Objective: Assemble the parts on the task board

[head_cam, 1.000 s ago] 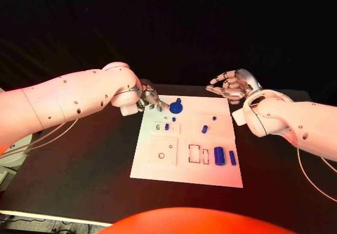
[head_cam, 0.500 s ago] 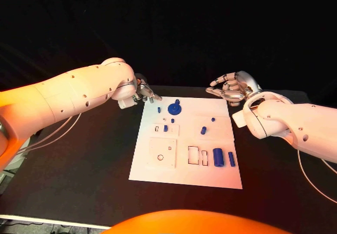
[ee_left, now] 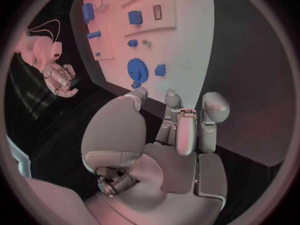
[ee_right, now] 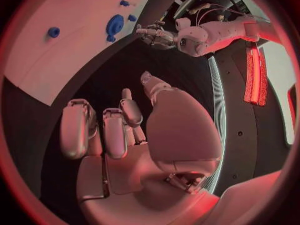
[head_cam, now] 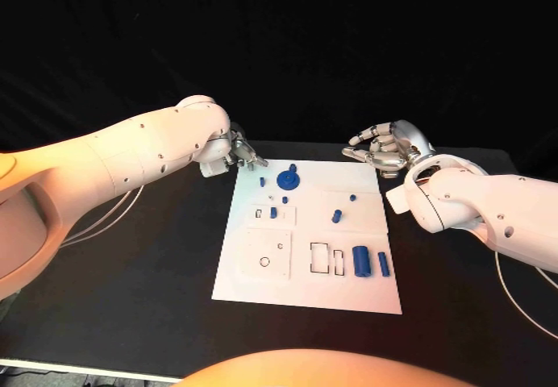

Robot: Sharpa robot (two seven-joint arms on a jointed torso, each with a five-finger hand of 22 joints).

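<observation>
The white task board (head_cam: 268,278) lies in the middle of the black table. At its far end stands a blue round part (head_cam: 289,181) with small blue parts (head_cam: 273,212) near it, and a blue peg (head_cam: 337,215) stands mid-board. Two blue cylinders (head_cam: 363,260) lie at the near right. My left hand (head_cam: 241,155) hovers just off the board's far left corner, fingers loosely bent and holding nothing. In the left wrist view, the left hand (ee_left: 178,135) points towards the round part (ee_left: 136,68). My right hand (head_cam: 381,149) hangs beyond the far right corner, fingers apart and empty. In the right wrist view, the right hand (ee_right: 122,130) sits off the board's edge.
Rectangular slots (head_cam: 321,255) and a round hole (head_cam: 265,261) mark the board's near half. Black table (head_cam: 128,266) surrounds the board on all sides. Cables run along the table's left edge (head_cam: 99,222).
My left hand has drawn back to the left, from beside the blue round part to just off the board's corner. The right hand has hardly moved.
</observation>
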